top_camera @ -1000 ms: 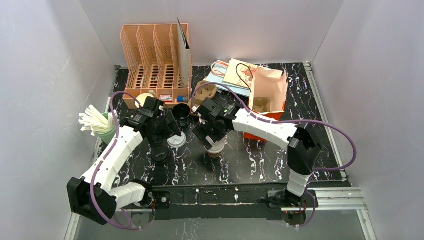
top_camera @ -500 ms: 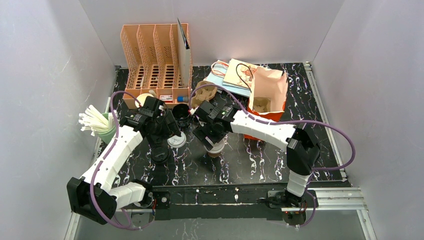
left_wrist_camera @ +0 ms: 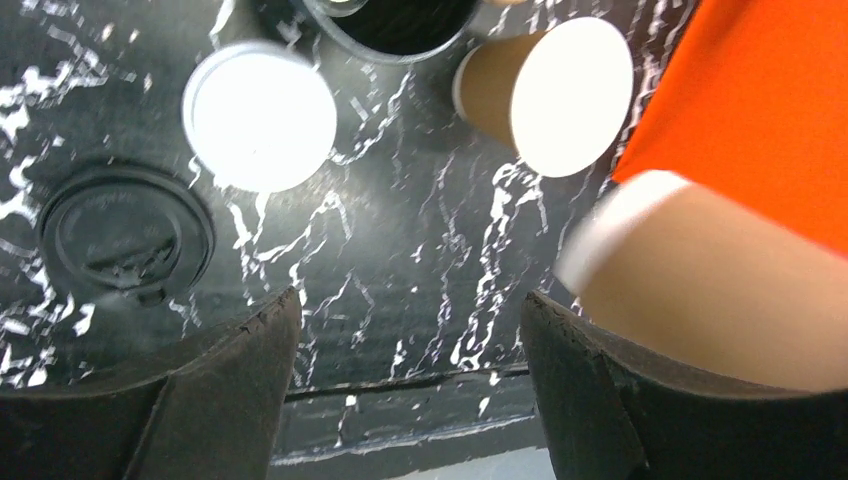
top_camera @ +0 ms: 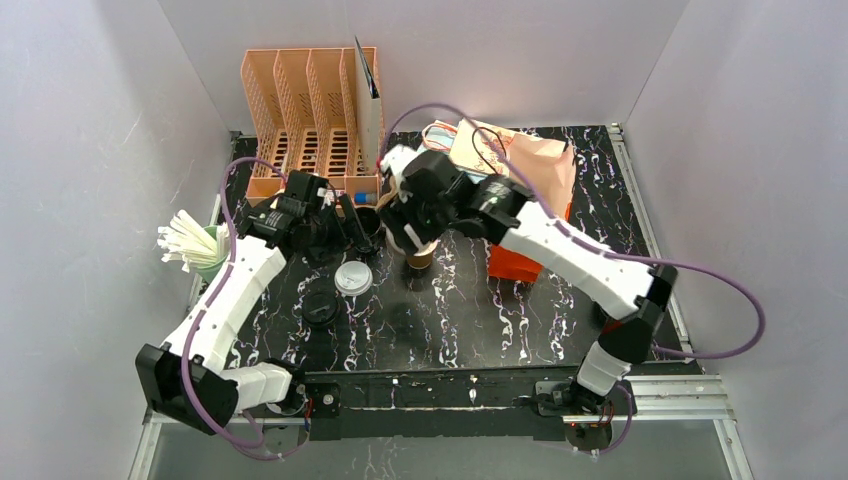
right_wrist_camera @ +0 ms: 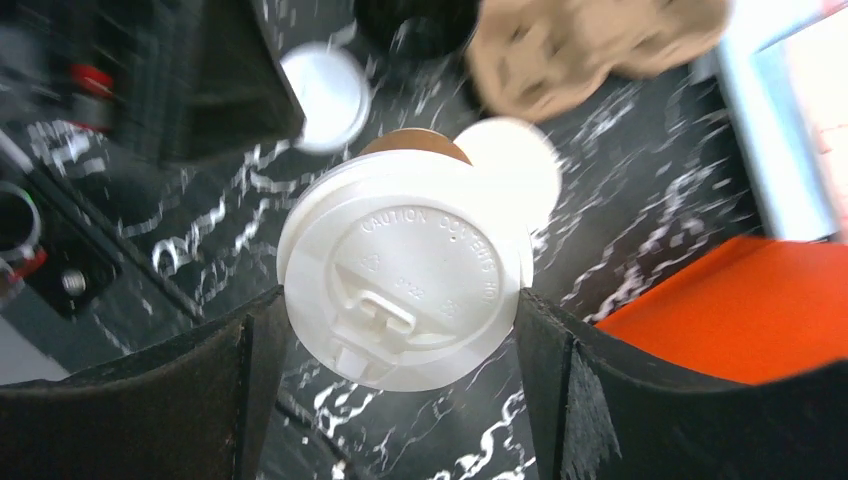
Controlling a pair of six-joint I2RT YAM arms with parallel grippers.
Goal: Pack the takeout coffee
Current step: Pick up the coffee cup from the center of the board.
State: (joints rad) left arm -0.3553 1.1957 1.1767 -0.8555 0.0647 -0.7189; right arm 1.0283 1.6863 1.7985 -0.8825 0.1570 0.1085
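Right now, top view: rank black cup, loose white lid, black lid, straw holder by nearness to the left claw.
1. Black cup, by the left claw.
2. Loose white lid, nearer the bases.
3. Black lid, nearer still.
4. Straw holder, far left.

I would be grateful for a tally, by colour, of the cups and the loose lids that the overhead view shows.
brown cup: 2
black cup: 1
white lid: 1
black lid: 1
Total: 5
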